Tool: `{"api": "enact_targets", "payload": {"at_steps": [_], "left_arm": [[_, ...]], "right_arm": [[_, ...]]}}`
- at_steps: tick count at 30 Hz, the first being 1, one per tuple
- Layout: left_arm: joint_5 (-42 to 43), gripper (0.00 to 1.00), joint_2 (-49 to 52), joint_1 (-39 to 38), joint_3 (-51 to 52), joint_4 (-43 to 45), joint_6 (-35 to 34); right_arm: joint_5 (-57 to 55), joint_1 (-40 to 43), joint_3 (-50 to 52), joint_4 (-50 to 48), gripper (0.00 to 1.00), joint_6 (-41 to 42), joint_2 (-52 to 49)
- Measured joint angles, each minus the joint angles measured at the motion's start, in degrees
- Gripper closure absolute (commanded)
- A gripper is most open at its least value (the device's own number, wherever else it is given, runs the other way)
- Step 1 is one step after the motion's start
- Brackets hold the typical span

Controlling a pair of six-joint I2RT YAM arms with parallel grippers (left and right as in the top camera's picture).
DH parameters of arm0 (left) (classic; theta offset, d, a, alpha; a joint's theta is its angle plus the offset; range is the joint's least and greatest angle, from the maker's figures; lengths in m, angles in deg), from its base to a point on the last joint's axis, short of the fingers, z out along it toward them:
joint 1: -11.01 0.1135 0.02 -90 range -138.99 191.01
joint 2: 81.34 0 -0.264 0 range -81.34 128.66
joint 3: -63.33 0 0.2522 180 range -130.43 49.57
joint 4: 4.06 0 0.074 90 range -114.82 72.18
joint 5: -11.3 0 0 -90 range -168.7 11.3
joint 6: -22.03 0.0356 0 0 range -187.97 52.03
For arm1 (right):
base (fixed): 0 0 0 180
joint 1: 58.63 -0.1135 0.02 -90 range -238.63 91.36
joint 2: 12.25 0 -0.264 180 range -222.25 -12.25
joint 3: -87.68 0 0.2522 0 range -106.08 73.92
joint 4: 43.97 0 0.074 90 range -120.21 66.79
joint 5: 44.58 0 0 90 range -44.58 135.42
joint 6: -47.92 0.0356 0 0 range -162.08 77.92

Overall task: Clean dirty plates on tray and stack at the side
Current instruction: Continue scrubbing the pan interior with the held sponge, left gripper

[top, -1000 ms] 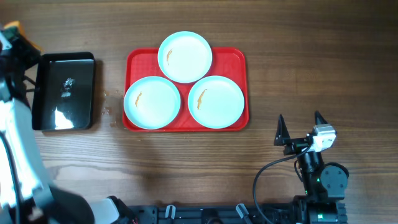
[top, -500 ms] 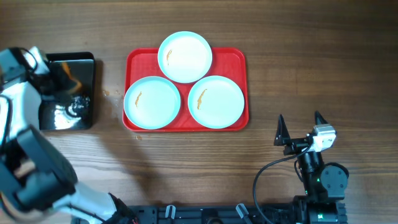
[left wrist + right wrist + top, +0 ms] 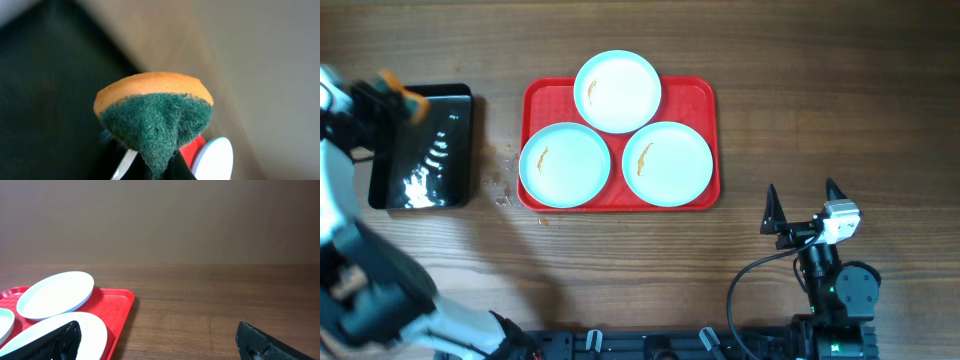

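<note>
Three plates [image 3: 617, 92] lie on the red tray [image 3: 710, 150] in the middle of the wooden table [image 3: 840, 80]. Two sit side by side and one pokes over the far rim. Each plate has a small orange-brown smear [image 3: 642, 160]. The left gripper [image 3: 392, 103] squeezes a sponge [image 3: 155, 112], orange on top and green below, by the edge of the black bin [image 3: 420, 160]. The right gripper [image 3: 802, 190] waits well apart, with its fingers wide and nothing in them.

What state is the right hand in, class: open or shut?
Open: the right hand has its fingers wide apart, nothing between them.
</note>
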State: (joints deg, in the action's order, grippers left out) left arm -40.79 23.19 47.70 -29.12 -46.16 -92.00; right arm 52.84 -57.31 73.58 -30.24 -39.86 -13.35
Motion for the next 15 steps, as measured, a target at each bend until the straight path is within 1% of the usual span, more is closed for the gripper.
{"api": "enact_targets", "payload": {"at_steps": [2, 3, 4, 6, 8, 11, 15], "left_arm": [[4.8, 0.96, 5.8, 0.9, 0.4, 0.3, -1.7], [10.1, 0.96, 10.1, 2.0, 1.1, 1.1, -3.5], [14.1, 0.96, 11.8, 3.0, 1.7, 2.7, -4.9], [19.1, 0.96, 12.6, 4.5, 2.2, 4.4, -6.6], [23.3, 0.96, 11.6, 5.9, 2.2, 5.6, -7.6], [27.0, 0.96, 7.5, 7.7, 2.2, 5.7, -8.6], [28.8, 0.96, 0.5, 8.3, 2.0, 6.1, -9.3]], "right_arm": [[0.0, 0.0, 0.0, 0.0, 0.00, 0.0, 0.0], [0.0, 0.0, 0.0, 0.0, 0.00, 0.0, 0.0], [0.0, 0.0, 0.0, 0.0, 0.00, 0.0, 0.0], [0.0, 0.0, 0.0, 0.0, 0.00, 0.0, 0.0], [0.0, 0.0, 0.0, 0.0, 0.01, 0.0, 0.0], [0.0, 0.0, 0.0, 0.0, 0.00, 0.0, 0.0], [0.0, 0.0, 0.0, 0.0, 0.00, 0.0, 0.0]]}}
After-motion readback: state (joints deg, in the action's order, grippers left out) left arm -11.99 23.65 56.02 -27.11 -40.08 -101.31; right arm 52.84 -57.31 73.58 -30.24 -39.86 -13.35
